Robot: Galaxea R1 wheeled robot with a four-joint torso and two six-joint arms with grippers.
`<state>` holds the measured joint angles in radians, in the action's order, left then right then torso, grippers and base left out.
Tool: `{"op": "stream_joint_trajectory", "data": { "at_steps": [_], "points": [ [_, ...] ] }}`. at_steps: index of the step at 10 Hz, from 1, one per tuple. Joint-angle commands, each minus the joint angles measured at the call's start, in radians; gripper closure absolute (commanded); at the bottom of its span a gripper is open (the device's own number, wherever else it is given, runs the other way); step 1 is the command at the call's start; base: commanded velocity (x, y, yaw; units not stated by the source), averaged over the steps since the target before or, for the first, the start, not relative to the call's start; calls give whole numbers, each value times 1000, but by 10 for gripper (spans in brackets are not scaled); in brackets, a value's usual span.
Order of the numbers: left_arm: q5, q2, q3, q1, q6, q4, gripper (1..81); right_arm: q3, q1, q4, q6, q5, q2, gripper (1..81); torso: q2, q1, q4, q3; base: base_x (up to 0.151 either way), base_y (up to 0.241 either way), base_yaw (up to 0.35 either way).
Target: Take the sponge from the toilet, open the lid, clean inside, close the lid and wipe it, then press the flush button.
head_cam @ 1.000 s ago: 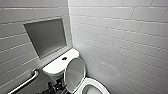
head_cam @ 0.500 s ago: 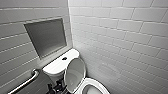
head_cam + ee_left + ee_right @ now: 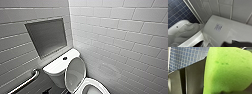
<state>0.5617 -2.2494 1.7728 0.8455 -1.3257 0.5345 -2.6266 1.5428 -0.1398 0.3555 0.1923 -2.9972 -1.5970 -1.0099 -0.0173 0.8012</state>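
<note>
Plainly the lid (image 3: 75,75) stands raised over the toilet (image 3: 58,67); right end effector (image 3: 226,90) clamps the sponge (image 3: 228,69).

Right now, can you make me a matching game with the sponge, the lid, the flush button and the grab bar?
Things:
1. sponge
2. lid
3. flush button
4. grab bar

What they are like:
A. standing up, open
B. long and silvery
C. bright green
D. small, round and dark

Pairs: 1-C, 2-A, 3-D, 4-B.
</note>
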Motion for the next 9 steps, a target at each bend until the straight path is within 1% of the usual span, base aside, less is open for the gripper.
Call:
{"op": "stream_joint_trajectory", "data": {
  "at_steps": [1,2,3,4,5,6,7,8,9],
  "points": [
    [70,-7,99,-168,-171,-215,10,10,-5,-7,0,-67,-5,811,0,0,0,0,0,0,0],
    [69,-9,106,-142,-171,-244,10,10,-6,-7,0,-67,-5,811,0,0,0,0,0,0,0],
    [67,-15,108,-112,-170,-376,10,10,-12,-7,0,-65,-2,811,0,0,0,0,0,0,0],
    [40,-41,120,-67,-164,-552,10,10,-19,-9,0,-65,1,811,0,0,0,0,0,0,0],
    [20,-81,173,-11,-153,-759,10,10,-23,-9,-1,-65,2,811,0,0,0,0,0,0,0],
    [18,-123,271,54,-162,-1003,10,10,-25,-12,-1,-64,10,811,0,0,0,0,0,0,0],
    [18,-159,369,110,-164,-1204,10,10,-25,-14,-1,-63,19,811,0,0,0,0,0,0,0],
    [23,-182,446,161,-176,-1393,10,20,-26,-15,-10,-56,34,811,0,0,0,0,0,0,0],
    [23,-202,497,201,-176,-1532,10,46,-29,-17,-12,-53,48,811,0,0,0,0,0,0,0]
  ]
}}
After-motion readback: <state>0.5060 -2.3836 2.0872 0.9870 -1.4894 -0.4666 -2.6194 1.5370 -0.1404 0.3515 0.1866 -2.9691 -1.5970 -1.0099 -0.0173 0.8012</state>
